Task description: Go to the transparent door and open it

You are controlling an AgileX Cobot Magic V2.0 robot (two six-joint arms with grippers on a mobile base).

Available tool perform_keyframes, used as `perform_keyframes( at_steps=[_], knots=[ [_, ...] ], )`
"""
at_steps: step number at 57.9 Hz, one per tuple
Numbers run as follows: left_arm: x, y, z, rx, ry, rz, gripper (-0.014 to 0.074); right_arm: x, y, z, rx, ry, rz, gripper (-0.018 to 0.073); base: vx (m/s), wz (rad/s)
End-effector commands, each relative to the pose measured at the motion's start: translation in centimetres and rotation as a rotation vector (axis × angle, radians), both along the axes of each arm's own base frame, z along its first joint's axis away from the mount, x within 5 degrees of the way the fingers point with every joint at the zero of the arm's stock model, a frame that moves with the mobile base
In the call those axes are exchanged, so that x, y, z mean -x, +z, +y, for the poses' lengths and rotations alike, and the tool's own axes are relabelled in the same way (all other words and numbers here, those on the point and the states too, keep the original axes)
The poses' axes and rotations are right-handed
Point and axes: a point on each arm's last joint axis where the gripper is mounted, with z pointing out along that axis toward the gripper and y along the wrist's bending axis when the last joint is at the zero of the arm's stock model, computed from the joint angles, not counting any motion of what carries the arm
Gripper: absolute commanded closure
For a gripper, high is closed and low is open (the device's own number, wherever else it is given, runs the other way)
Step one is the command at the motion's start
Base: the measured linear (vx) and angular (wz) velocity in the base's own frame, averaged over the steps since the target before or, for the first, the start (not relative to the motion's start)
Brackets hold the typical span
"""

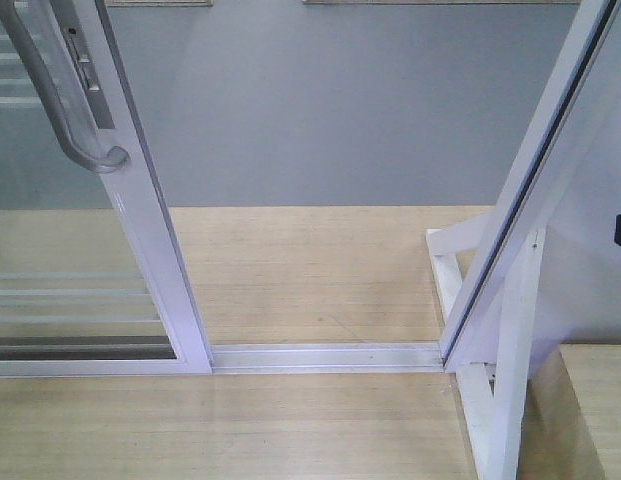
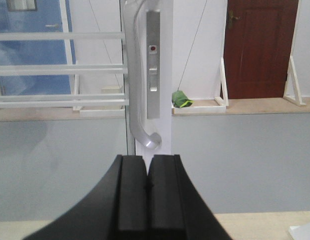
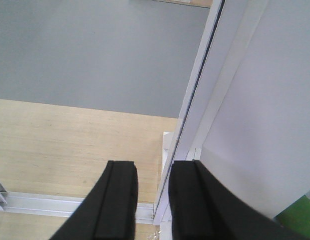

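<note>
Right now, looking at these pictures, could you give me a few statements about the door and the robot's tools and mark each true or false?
1. The transparent door stands partly open, with a gap beside it. True.
2. The grey handle is gripped by the left tool. False: the tool is shut on nothing, short of the handle.
3. The right tool is open. True: its fingers stand apart.
4. The floor track runs across the gap. True.
5. The far door is blue. False: it is dark reddish-brown.
</note>
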Motion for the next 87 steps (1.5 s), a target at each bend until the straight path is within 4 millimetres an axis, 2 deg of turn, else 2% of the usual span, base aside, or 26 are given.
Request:
perform_keyframes(
  at_steps=[1, 37, 45, 53, 56, 71, 87],
  knots=[
    [0.0, -0.3, 0.0, 0.01, 0.002, -0.052, 0.0603, -0.4, 1.5, -0.1, 0.009, 0.001, -0.097, 0.0295, 0.0, 0.0],
    [0.0, -0.3, 0.0, 0.01, 0.002, -0.052, 0.0603, -0.3, 1.6, -0.1, 0.013, 0.001, -0.101, 0.0295, 0.0, 0.0],
    [0.0, -0.3, 0.0, 0.01, 0.002, -0.052, 0.0602, 1.5, 2.5, -0.1, 0.013, -0.001, -0.153, 0.0328, 0.0, 0.0],
    [0.0, -0.3, 0.0, 0.01, 0.002, -0.052, 0.0602, 4.6, 3.2, -0.1, 0.014, 0.0, -0.28, 0.0489, 0.0, 0.0],
    [0.0, -0.3, 0.0, 0.01, 0.002, -0.052, 0.0602, 5.8, 2.4, -0.1, 0.014, 0.001, -0.323, 0.0572, 0.0, 0.0],
    [0.0, -0.3, 0.0, 0.01, 0.002, -0.052, 0.0602, 9.4, -5.0, -0.1, 0.013, 0.009, -0.425, 0.0568, 0.0, 0.0],
    [0.0, -0.3, 0.0, 0.01, 0.002, -0.052, 0.0602, 11.0, -10.4, -0.1, 0.013, 0.009, -0.484, 0.0564, 0.0, 0.0]
  ],
)
